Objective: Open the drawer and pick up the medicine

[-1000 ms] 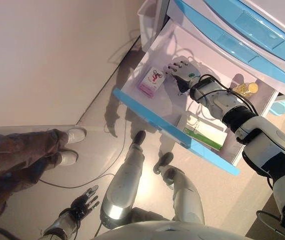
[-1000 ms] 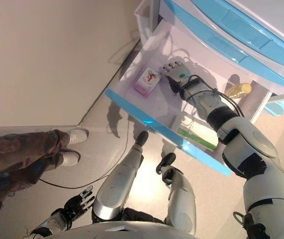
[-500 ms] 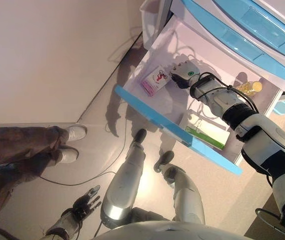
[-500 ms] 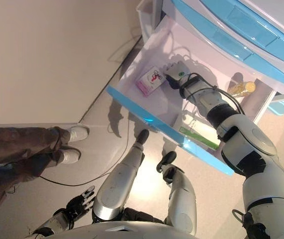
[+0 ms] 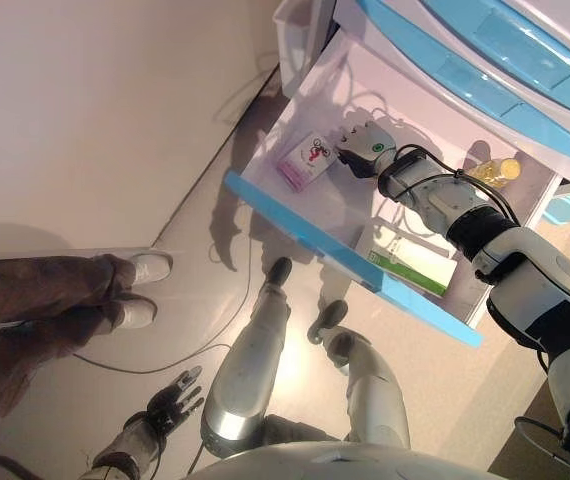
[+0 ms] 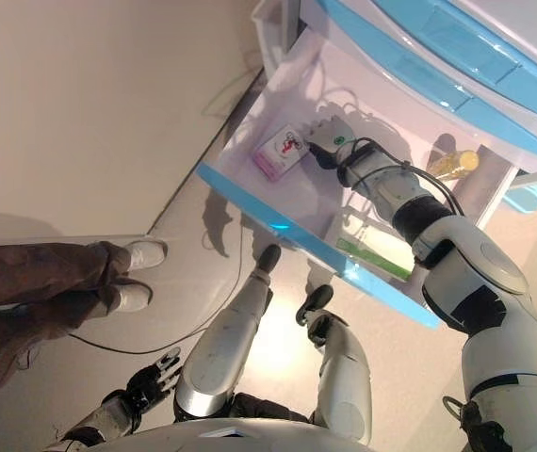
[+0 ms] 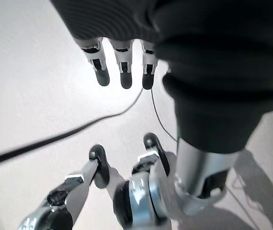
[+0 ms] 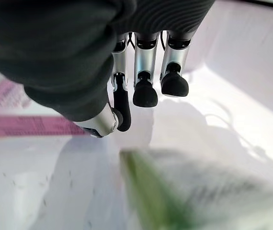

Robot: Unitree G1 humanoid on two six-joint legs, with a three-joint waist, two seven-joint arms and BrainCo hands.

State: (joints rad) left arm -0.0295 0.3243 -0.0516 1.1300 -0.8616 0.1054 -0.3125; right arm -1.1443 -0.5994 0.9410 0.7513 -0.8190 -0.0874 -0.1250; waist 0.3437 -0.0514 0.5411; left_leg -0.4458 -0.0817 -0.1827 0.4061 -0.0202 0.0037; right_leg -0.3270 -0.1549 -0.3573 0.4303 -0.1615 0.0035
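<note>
The light blue-fronted drawer (image 5: 305,235) stands pulled open. A pink-and-white medicine box (image 5: 305,160) lies flat on its white floor near the left end. My right hand (image 5: 365,150) is inside the drawer just right of that box, close to its edge, fingers curled nearly shut and holding nothing. In the right wrist view the fingers (image 8: 145,91) hang over the drawer floor with the pink box (image 8: 17,108) beside them. My left hand (image 5: 170,400) hangs low by my side, open and empty, and shows in its own wrist view (image 7: 122,72).
A green-and-white box (image 5: 415,262) lies in the drawer's right half, and a yellow bottle (image 5: 495,172) at its back right. Closed blue drawers (image 5: 495,70) are above. A person's legs (image 5: 45,300) and white shoes (image 5: 145,268) stand at the left.
My right hand has barely moved beside the pink box, but its open fingers have closed. The box has not moved. The view has shifted slightly.
</note>
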